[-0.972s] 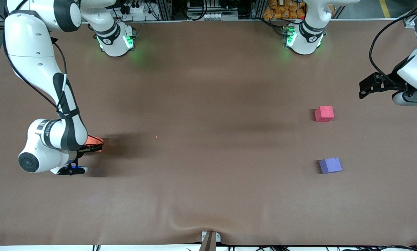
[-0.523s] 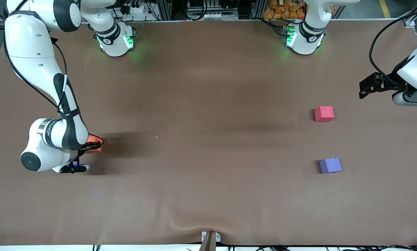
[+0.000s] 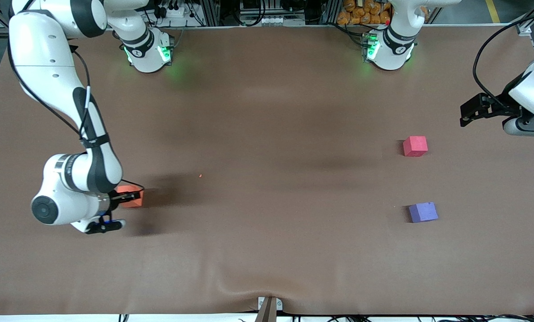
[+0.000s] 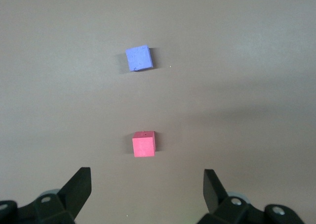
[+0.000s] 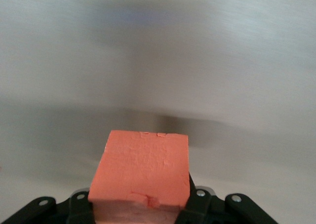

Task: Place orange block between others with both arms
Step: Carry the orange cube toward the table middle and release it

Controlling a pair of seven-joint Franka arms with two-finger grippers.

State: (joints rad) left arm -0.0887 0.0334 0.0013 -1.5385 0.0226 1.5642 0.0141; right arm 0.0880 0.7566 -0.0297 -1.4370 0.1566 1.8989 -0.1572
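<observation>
Front view: no writing is readable. The right arm bends low near its end of the table, its right gripper [image 3: 130,197] clenched on the orange block [image 3: 131,198], well apart from the red-pink cube [image 3: 415,146]. The purple-blue cube [image 3: 423,212] lies nearer the camera than the red-pink one. The left arm waits, left gripper [image 3: 465,114] raised.

Left wrist view: jaws spread wide above the red-pink cube [image 4: 143,144].

Right wrist view: the orange block [image 5: 142,170] sits pinched between the fingers.

A robotics lab: two white arms [image 3: 61,89] bolted by green-lit bases [image 3: 148,53] to a brown-covered surface [image 3: 267,250], aluminium framing and cables [image 3: 258,13] along its edge.
</observation>
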